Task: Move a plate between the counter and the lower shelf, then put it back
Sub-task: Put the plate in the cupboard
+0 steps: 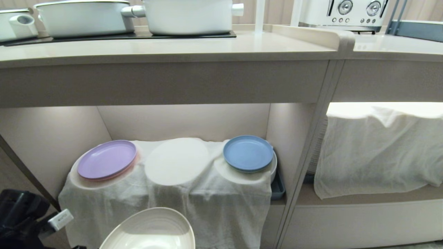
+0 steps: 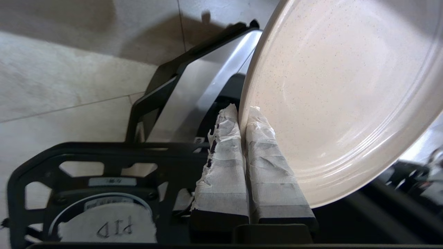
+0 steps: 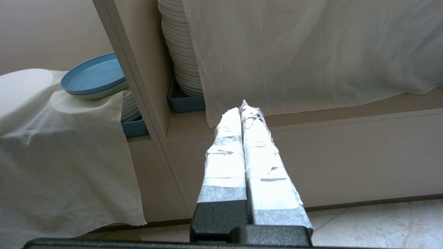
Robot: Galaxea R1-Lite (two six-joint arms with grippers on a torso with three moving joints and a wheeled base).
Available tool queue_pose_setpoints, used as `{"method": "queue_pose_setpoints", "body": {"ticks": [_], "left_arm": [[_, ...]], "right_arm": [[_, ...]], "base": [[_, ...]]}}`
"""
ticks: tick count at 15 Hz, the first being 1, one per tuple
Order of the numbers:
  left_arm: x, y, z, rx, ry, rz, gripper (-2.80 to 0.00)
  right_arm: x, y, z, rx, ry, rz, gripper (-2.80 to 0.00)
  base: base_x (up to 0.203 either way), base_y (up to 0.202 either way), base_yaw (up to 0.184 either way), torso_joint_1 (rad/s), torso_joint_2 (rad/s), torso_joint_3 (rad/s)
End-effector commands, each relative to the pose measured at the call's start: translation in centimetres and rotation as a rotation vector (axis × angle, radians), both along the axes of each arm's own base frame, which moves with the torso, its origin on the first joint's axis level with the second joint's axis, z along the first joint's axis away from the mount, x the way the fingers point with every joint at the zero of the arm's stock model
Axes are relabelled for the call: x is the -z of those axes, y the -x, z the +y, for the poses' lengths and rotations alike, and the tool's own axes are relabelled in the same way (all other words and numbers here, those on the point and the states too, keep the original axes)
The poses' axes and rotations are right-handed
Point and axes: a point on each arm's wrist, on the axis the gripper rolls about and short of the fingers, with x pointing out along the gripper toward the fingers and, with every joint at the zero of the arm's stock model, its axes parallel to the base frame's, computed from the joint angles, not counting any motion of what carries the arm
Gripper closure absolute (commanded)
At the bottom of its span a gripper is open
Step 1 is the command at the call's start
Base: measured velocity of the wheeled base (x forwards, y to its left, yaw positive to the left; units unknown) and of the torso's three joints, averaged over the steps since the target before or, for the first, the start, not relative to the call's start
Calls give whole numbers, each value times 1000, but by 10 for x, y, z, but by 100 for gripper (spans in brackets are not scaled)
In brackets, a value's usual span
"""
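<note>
Plate (image 1: 152, 230) sits low in the head view, in front of the lower shelf (image 1: 183, 121) and below its cloth-draped base, tilted, hollow side up. My left pincer (image 2: 245, 112) is clamped on the plate's rim: in the left wrist view the two tape-wrapped fingers (image 2: 221, 162) stand pressed together with the rim edge nipped between their tips, plate standing steeply beside them. Plate is cream, speckled, low raised rim. It is off the bench (image 1: 166, 48) and not resting on the shelf either; only my pincer holds it. Black arm hardware (image 1: 20, 218) shows left of the plate in the head view.

Inside the lower shelf: white cloth (image 1: 193, 193) over round mounds, hanging down the front. Lilac plate (image 1: 106, 159) on the mound left of the shelf's middle, blue plate (image 1: 247, 153) on the mound right of it, bare covered mound (image 1: 176, 160) between them. Blue tray (image 1: 278, 188) peeks out under the cloth just below the blue plate.

On the bench above the shelf: white pots (image 1: 138, 14) on a black hob panel (image 1: 117, 36), toaster (image 1: 342, 12) beyond the raised ridge to the right.

My right pincer (image 3: 244, 107) is closed on nothing, taped fingers touching, hanging in front of the compartment right of the lower shelf, where another white cloth (image 3: 304, 52) covers a stack of white plates (image 3: 178, 45).
</note>
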Motion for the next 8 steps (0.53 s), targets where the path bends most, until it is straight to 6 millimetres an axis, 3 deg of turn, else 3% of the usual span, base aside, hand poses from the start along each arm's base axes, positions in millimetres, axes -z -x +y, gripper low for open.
{"method": "queue_pose_setpoints", "body": {"ticks": [1, 8], "left_arm": [[8, -17, 0, -34, 13, 53, 0], [14, -96, 0, -262, 104, 8, 0]], "right_arm": [[0, 0, 0, 0, 0, 1, 0], [0, 0, 0, 0, 0, 1, 0]], "base": [[0, 0, 0, 0, 0, 0], [0, 0, 0, 0, 0, 0]]}}
